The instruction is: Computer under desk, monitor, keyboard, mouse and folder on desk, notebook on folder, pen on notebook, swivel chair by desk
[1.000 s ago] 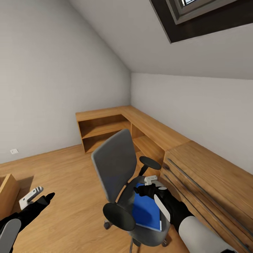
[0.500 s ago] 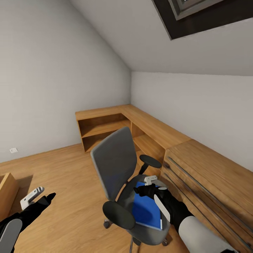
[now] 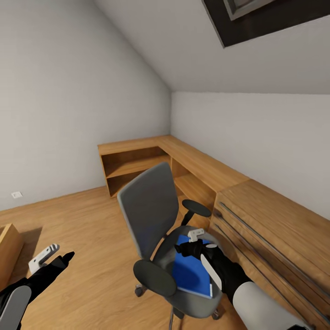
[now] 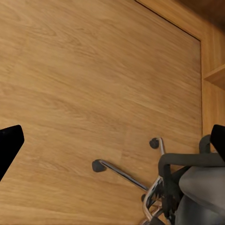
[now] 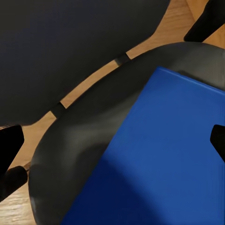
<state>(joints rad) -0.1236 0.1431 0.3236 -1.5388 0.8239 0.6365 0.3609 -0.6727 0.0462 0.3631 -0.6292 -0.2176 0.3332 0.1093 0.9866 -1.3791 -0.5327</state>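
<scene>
The right end effector [image 3: 195, 236] hangs directly above the flat bright-blue rectangular folder [image 3: 192, 271], fingers spread wide in the right wrist view and holding nothing; the dark fingertips [image 5: 10, 146] sit at opposite margins with the blue cover between them. The folder lies flat on the grey padded seat of the swivel chair with black armrests and chrome star base [image 3: 153, 215], straight below this end effector, its long axis running roughly from side to side across the seat. Whether the fingers are aligned across the folder's short side cannot be told with certainty. The left end effector [image 3: 49, 256] hovers high over the wooden floor [image 3: 91, 229], well apart from the chair, also open and empty. In my judgement the right arm is plainly the nearer for the pick.
</scene>
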